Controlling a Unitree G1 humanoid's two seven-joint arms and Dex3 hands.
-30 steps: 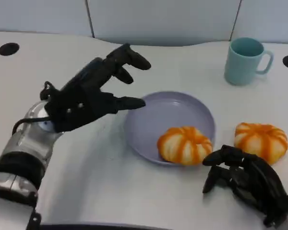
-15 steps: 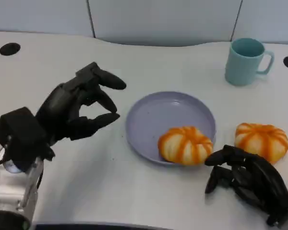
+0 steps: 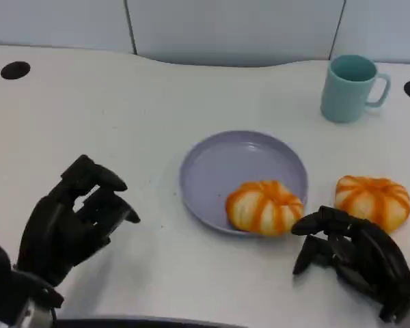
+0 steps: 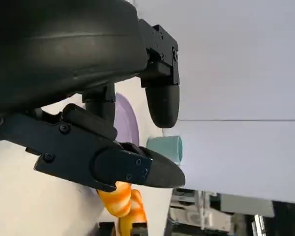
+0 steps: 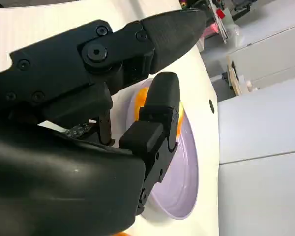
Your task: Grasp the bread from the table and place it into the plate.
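Bread [image 3: 264,207] on plate [image 3: 219,167] rim, right hand [image 3: 355,260] partly cropped

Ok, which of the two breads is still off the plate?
The bread on the bare table, right of the plate and just beyond the right hand. The other bread already sits on the plate's near edge.

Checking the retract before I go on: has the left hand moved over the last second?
Yes. The left hand has pulled back from beside the plate toward the table's near edge, at the lower left. It holds nothing. The plate has stayed put.
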